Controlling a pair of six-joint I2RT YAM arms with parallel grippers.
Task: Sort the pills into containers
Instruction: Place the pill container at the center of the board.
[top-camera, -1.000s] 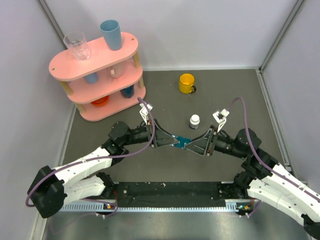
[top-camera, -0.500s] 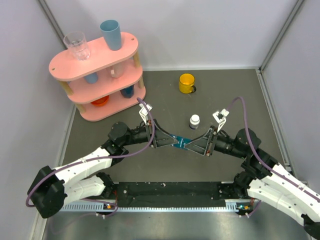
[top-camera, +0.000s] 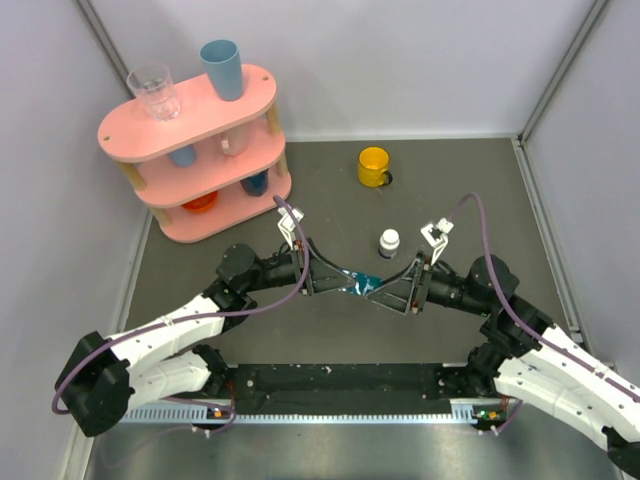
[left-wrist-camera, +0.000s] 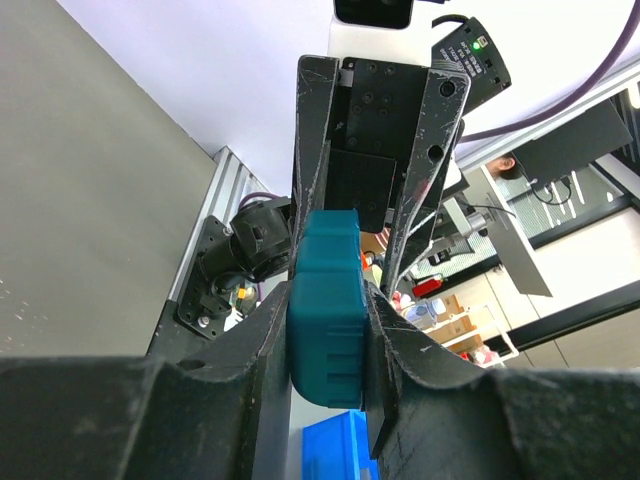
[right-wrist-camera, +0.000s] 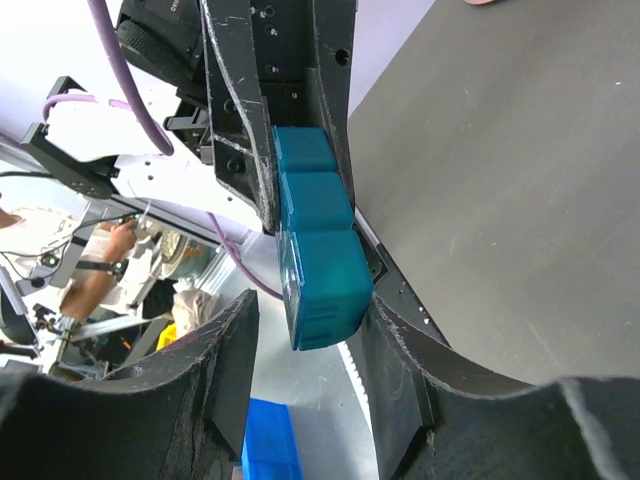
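Where the two arms meet mid-table, I see the pill box between them, its long axis running gripper to gripper. My left gripper clamps one end, my right gripper is part open around the other. I cannot see any pills.

Bright, even light; blurred foregrounds

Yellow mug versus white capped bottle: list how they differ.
The yellow mug is open-topped with a handle; the white capped bottle is closed by a white cap. The mug is wider and stands farther back; the bottle is slimmer and stands just behind the two grippers. Both stand upright on the table, untouched.
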